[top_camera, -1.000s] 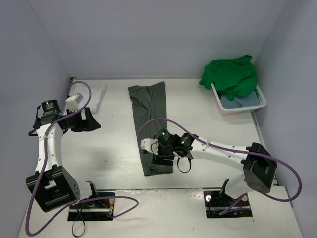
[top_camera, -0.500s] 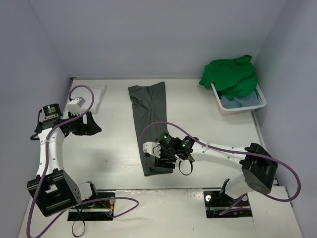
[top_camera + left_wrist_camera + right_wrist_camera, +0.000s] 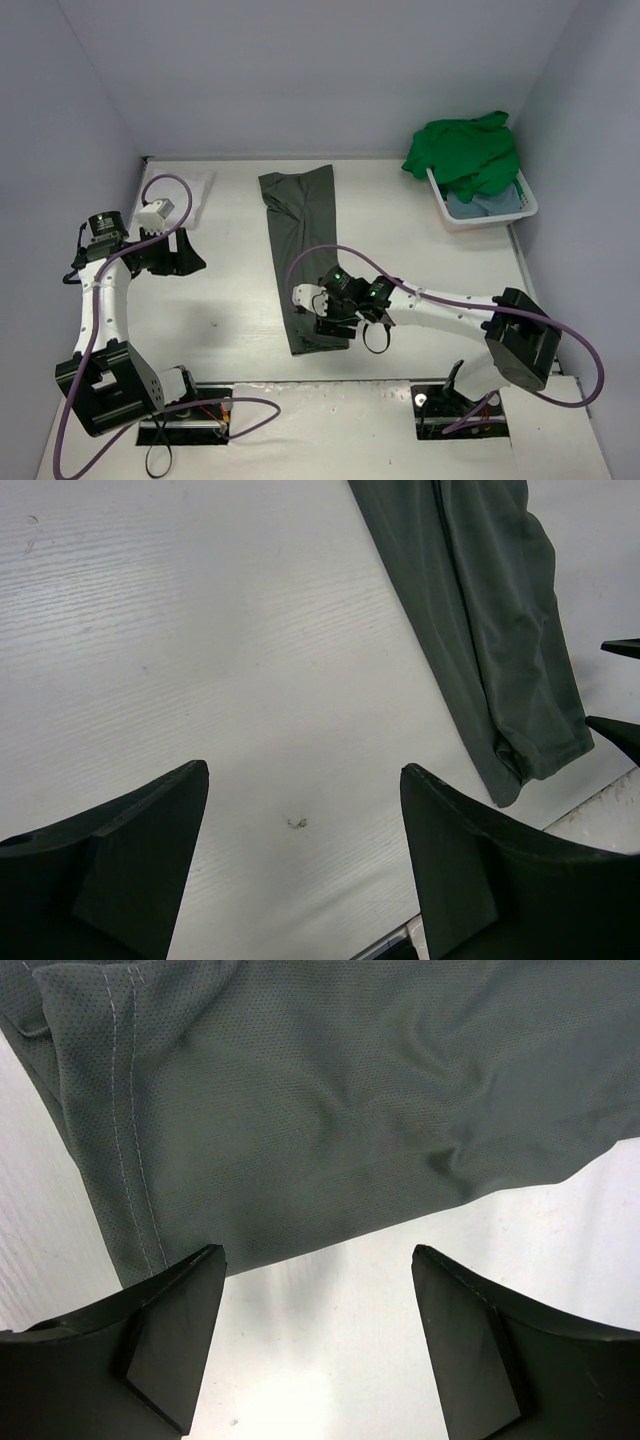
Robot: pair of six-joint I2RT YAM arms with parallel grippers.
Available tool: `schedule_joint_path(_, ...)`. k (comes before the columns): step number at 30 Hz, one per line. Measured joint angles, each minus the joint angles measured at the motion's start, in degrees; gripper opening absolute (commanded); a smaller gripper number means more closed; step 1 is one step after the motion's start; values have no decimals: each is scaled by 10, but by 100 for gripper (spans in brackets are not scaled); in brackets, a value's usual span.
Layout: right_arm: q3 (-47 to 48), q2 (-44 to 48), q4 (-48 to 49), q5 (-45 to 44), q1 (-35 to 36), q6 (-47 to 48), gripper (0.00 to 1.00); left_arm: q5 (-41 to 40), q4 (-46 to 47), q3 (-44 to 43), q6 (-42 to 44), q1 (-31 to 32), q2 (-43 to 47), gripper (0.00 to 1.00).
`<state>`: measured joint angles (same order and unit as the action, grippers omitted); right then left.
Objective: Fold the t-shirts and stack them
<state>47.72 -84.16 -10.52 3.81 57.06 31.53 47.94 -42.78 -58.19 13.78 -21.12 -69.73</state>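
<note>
Top view: grey shirt (image 3: 300, 250), folded into a long strip, lies mid-tabletop. Right gripper (image 3: 314, 1260) hovers over its near end, jaws wide and empty. Left gripper (image 3: 302, 775) is near the left edge, also wide and empty. Green shirt (image 3: 465, 150) heaps over the basket (image 3: 490, 219) at the far right corner.

grey t-shirt (image 3: 330, 1090): matt mesh cloth; table (image 3: 200, 630) perhaps laminate

walls (image 3: 300, 70): plain pale lavender-grey, closed in the back and both sides | table (image 3: 230, 290): white, faint wood grain, one small dark scuff (image 3: 295, 823) | light: even, shadows soft
</note>
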Motion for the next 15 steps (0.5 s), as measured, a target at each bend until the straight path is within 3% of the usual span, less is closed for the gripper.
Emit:
schedule_joint_path(9,0,0,-1,16,9,0,73,0,0,0,7,0,-12,69)
schedule_joint_path(15,1,0,-17,37,29,7,79,0,-2,0,8,0,-18,69)
